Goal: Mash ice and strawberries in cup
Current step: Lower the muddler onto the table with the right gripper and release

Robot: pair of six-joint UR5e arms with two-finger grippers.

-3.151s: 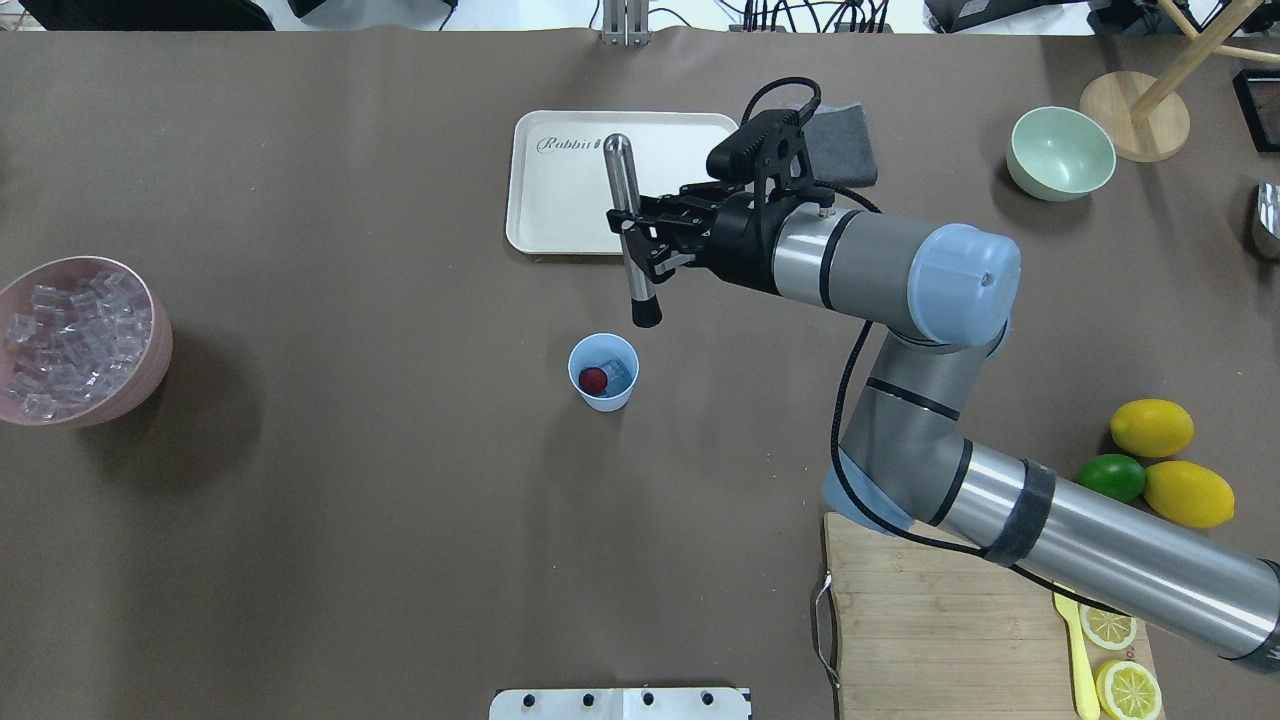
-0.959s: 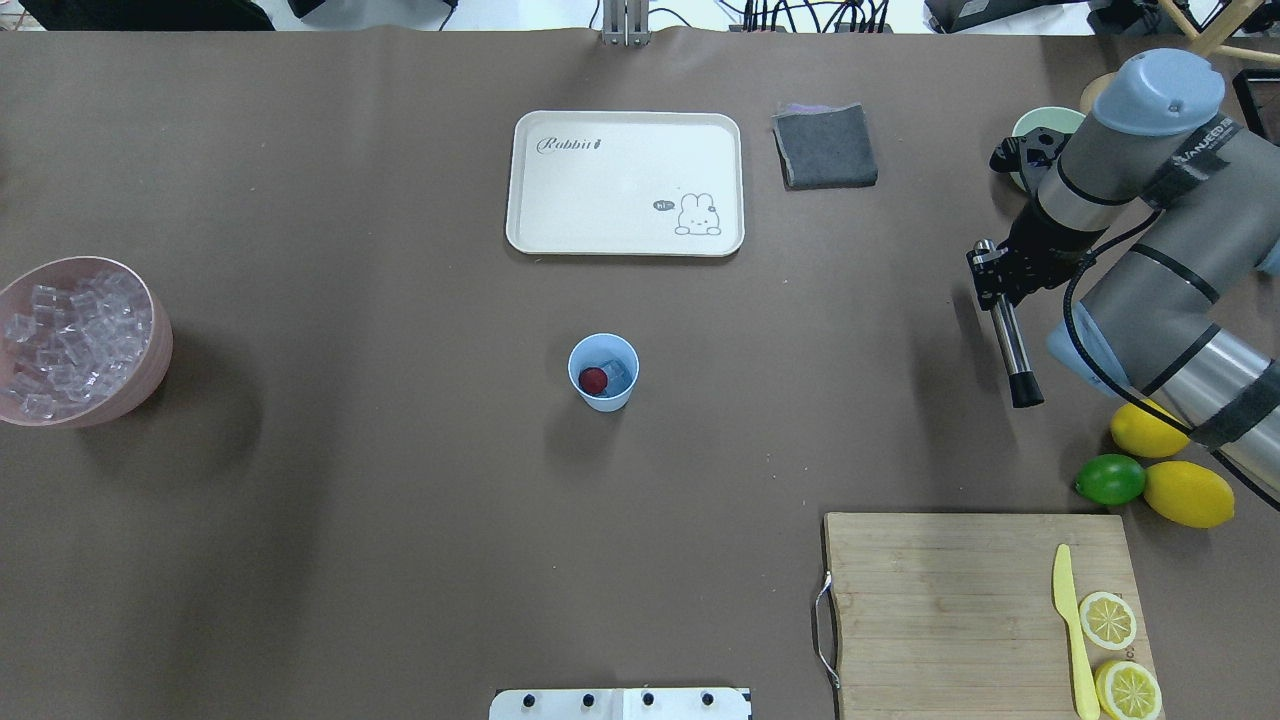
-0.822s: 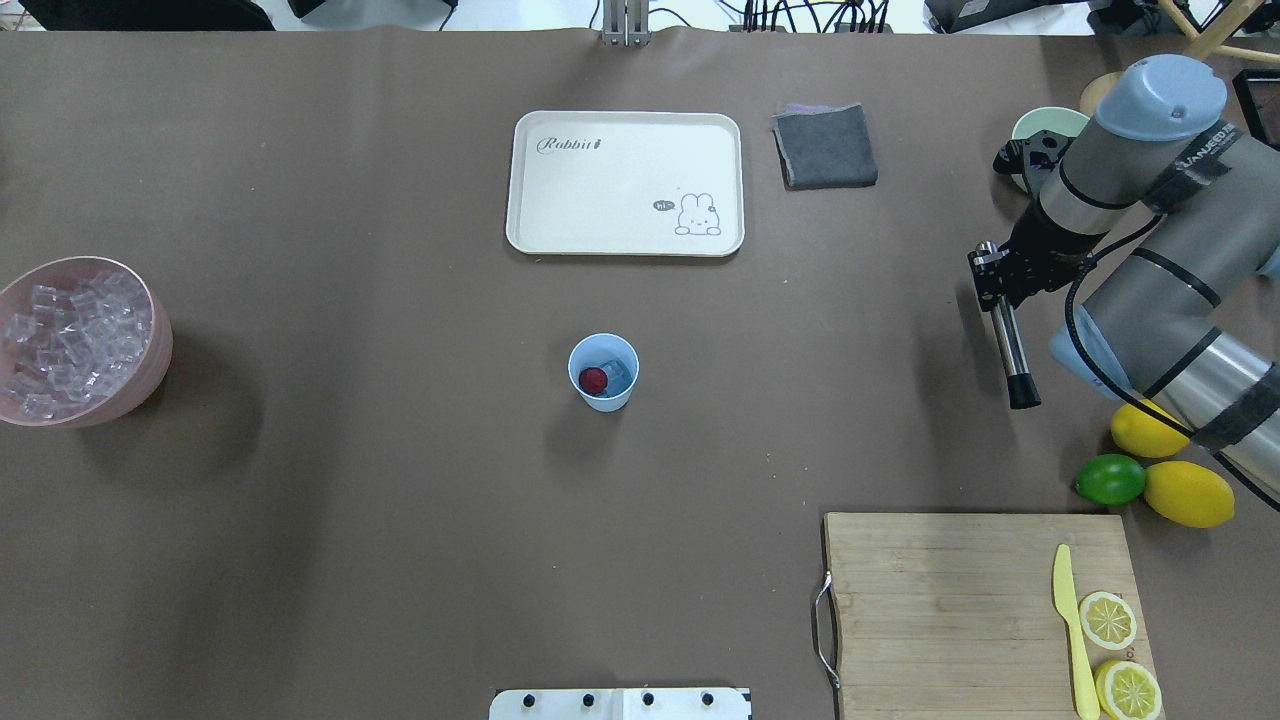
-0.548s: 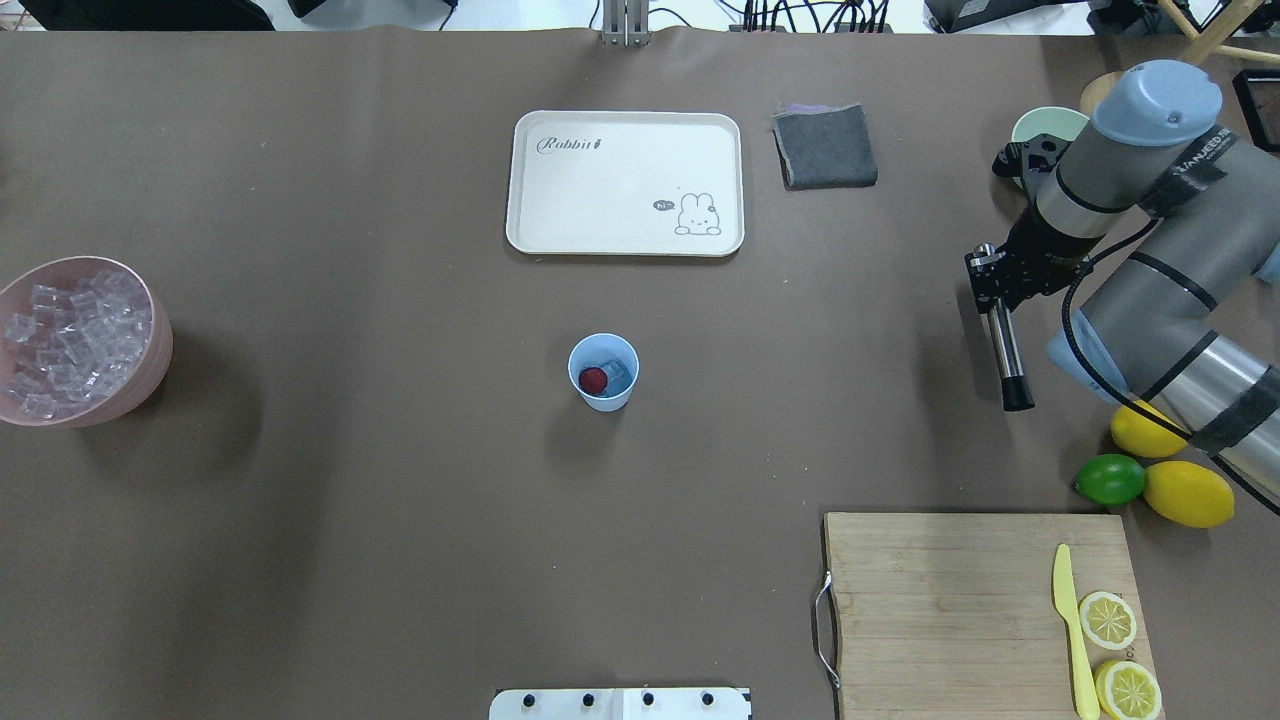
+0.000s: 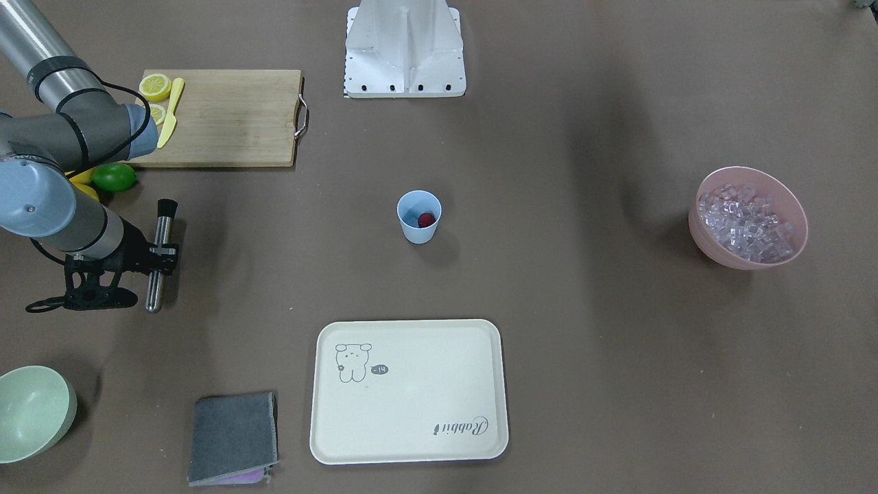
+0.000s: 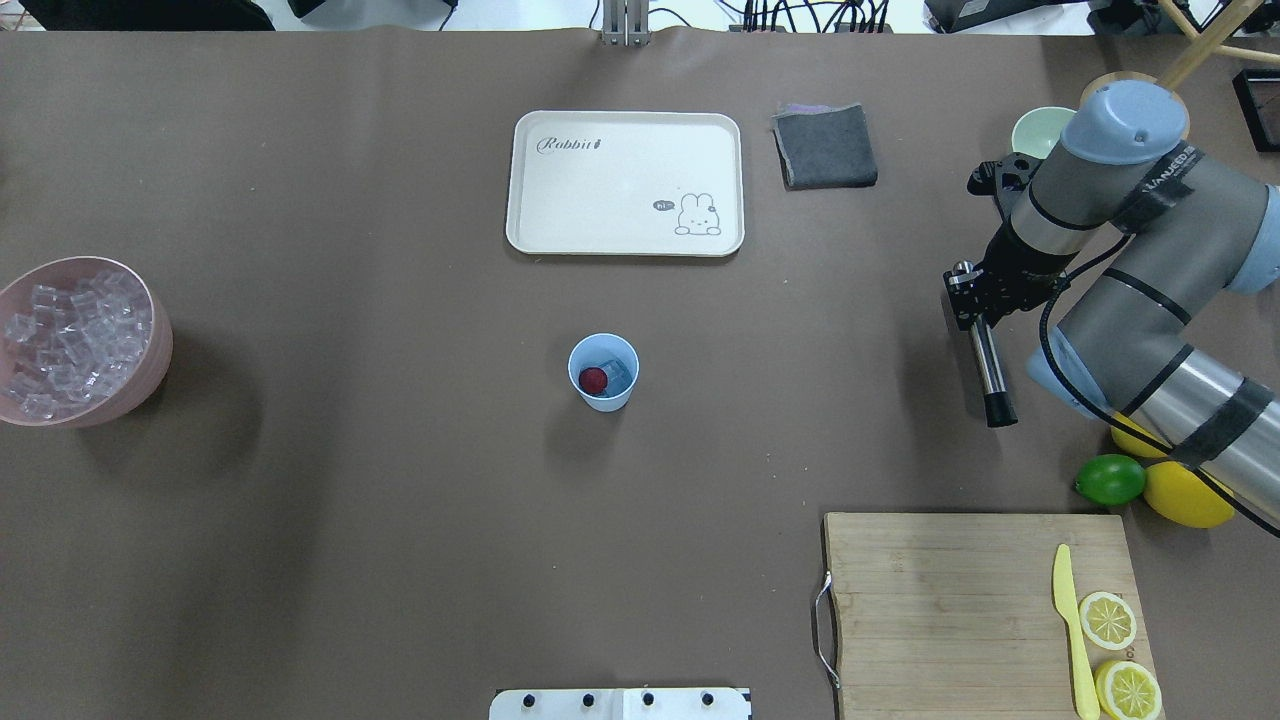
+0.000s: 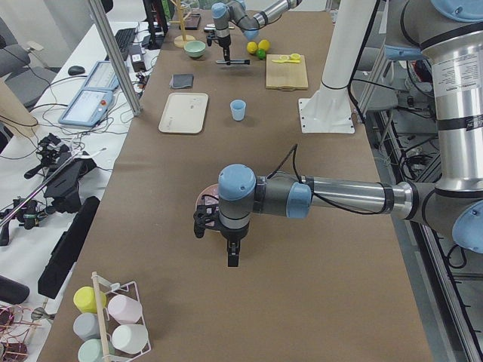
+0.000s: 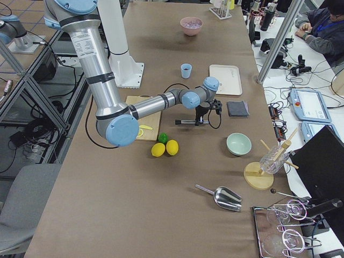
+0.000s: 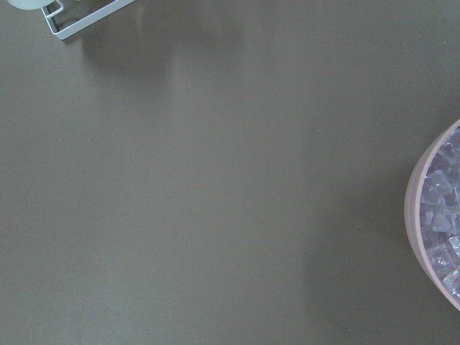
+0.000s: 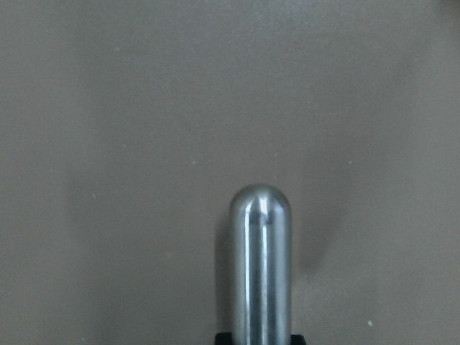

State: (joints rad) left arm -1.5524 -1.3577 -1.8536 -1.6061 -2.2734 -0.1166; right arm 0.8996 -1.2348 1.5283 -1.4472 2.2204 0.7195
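The light-blue cup [image 6: 603, 372] [image 5: 418, 216] stands mid-table. Inside it lie the dark-red strawberry [image 6: 593, 379] [image 5: 426, 220] and a clear ice cube [image 6: 616, 373]. More ice [image 6: 70, 335] [image 5: 748, 219] fills the pink bowl [image 6: 150, 385] at the table's left end. My right gripper [image 6: 966, 300] [image 5: 161, 259] is far right of the cup, shut on a steel muddler [image 6: 988, 365] [image 10: 261, 266] with a black head, held level and low over the table. My left gripper [image 7: 232, 256] hangs beside the pink bowl; I cannot tell whether it is open or shut.
A cream tray [image 6: 625, 180] and a grey cloth [image 6: 825, 145] lie beyond the cup. A pale-green bowl [image 6: 1035, 128] sits behind my right arm. Lemons and a lime [image 6: 1110, 480] lie near the wooden cutting board [image 6: 950, 600], which bears a yellow knife and lemon slices.
My right arm carried the muddler from just above the cup to the table's right side. Over the last second it drifted slightly left. Cup, strawberry and ice stayed put.
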